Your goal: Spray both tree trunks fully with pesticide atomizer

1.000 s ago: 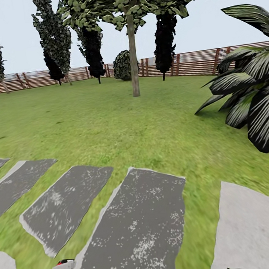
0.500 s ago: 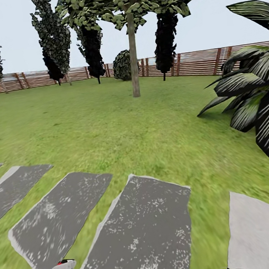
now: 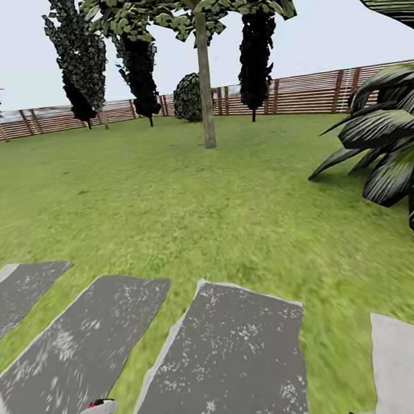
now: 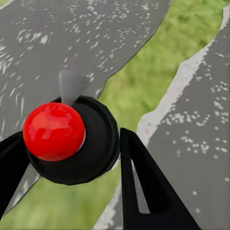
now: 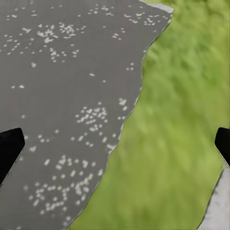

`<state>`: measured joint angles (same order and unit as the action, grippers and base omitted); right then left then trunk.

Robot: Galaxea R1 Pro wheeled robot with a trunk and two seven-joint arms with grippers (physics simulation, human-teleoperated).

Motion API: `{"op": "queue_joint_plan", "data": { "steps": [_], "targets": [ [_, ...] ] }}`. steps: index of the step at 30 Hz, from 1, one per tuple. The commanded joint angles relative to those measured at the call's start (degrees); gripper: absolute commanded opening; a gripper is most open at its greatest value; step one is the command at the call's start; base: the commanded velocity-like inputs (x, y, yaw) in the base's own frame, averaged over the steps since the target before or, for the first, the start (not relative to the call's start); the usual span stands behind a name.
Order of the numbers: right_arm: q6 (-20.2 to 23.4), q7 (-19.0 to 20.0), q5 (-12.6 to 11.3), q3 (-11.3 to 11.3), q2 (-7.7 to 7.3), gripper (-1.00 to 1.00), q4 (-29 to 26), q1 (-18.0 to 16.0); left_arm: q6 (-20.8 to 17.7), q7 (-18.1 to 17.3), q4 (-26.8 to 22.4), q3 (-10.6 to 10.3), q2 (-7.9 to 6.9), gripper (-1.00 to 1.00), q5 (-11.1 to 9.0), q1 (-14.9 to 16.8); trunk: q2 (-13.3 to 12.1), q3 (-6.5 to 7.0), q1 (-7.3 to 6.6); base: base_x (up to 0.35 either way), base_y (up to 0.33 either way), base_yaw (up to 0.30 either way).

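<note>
So the left pincer (image 4: 72, 158) is already clamping the atomizer (image 4: 72, 139), black body with a red ball on top, sitting right between the two black fingers. It's poking up at the near left in the head view, over the grey pavers (image 3: 231, 358). The right pincer (image 5: 115, 143) is spread wide with nothing in it, just paver and grass below.

The tree (image 3: 203, 72) is standing far off, dead ahead across the lawn (image 3: 167, 192), well apart from the atomizer. I'd say the step is driving over: go straight, dodge the palm (image 3: 387, 148) on the right, and keep the grip level until the trunk is near.
</note>
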<state>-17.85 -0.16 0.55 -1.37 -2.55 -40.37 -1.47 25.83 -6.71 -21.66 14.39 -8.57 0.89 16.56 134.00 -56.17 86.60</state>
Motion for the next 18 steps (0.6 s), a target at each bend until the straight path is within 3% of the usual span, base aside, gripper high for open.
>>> {"op": "queue_joint_plan", "data": {
  "steps": [1,13,18],
  "targets": [
    [-0.2,0.0,0.1,0.0,0.00,1.00,0.0,0.0,0.1,-0.6,0.0,0.5,0.04,-1.00,0.1,0.0,0.0,-0.05,0.02,0.337,0.000,0.000],
    [-0.2,0.0,0.1,0.0,0.00,1.00,0.0,0.0,0.2,-0.6,0.0,0.5,0.04,-1.00,0.1,0.0,0.0,-0.05,0.02,0.337,0.000,-0.002],
    [-0.2,0.0,0.1,0.0,0.00,1.00,0.0,0.0,0.2,-0.6,0.0,0.5,0.04,-1.00,0.0,0.0,0.0,-0.05,0.02,0.337,0.000,-0.165]
  ]
}}
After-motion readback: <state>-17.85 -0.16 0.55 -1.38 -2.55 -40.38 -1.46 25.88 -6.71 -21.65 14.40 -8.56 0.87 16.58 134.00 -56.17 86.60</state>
